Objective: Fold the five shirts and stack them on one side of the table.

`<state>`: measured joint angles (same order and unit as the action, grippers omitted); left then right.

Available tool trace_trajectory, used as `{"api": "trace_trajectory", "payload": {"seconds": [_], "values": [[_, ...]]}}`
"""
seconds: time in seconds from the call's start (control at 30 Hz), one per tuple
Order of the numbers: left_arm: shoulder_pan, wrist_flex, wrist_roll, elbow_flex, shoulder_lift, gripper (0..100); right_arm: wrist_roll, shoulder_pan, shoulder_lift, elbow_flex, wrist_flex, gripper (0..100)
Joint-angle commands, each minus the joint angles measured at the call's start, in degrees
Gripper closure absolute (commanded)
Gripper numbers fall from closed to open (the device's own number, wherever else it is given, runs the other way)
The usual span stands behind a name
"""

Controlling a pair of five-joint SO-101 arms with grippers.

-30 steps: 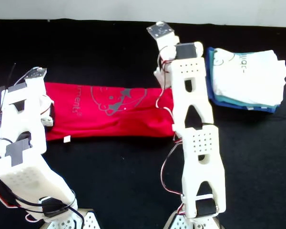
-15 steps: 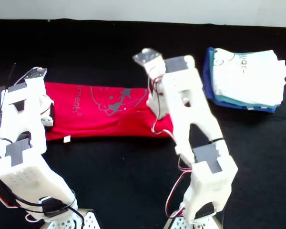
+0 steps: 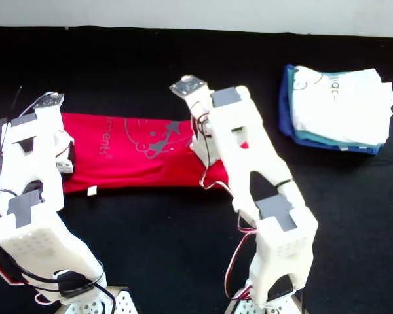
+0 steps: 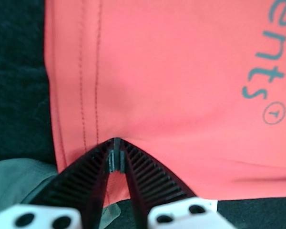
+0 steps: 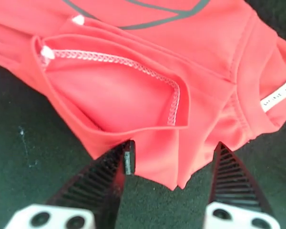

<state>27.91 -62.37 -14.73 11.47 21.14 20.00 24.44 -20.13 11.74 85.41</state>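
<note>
Two pincers sit at opposite ends of one red shirt. The left pincer has its jaws drawn together tip to tip, with the tips resting on the shirt just inside the stitched hem. Whether any cloth is caught between them cannot be told. The right pincer is spread wide. One jaw is at the edge of a folded-over flap and the other is beside the collar end, so a corner of the shirt lies in the gap between them.

From above, the shirt is folded into a long, narrow band. Its long axis runs across the bench from side to side, with the hem end under the left arm and the collar end under the right arm. The grey print lies along the band, its letters turned sideways. A small white tag sticks out from the near edge by the left arm. A grey cloth lies just beside the hem corner.

Well apart, toward the far right of the bench, is a stack of folded shirts: white on top, then teal, and blue at the bottom.
</note>
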Motion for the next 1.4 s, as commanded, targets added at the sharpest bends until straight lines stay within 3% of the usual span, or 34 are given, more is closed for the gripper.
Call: {"api": "trace_trajectory", "payload": {"seconds": [0.0,0.17,0.37,0.77,0.93,1.37], "values": [[-0.7,0.8,0.4,0.4,0.4,99,-0.5,0.6,0.1,0.0,-2.2,74.9],[-0.7,0.8,0.4,0.4,0.4,99,-0.5,0.6,0.0,0.0,-3.8,75.9],[-0.7,0.8,0.4,0.4,0.4,99,-0.5,0.6,0.0,-0.1,-4.2,88.7],[-0.7,0.8,0.4,0.4,0.4,99,-0.3,-0.3,-0.2,-0.7,-7.0,88.9],[-0.7,0.7,0.4,0.4,0.4,99,-0.3,-2.1,0.0,-0.1,-8.6,99.6],[-0.7,0.7,0.4,0.4,0.4,99,0.7,-6.2,0.0,5.3,-4.4,99.3]]}}
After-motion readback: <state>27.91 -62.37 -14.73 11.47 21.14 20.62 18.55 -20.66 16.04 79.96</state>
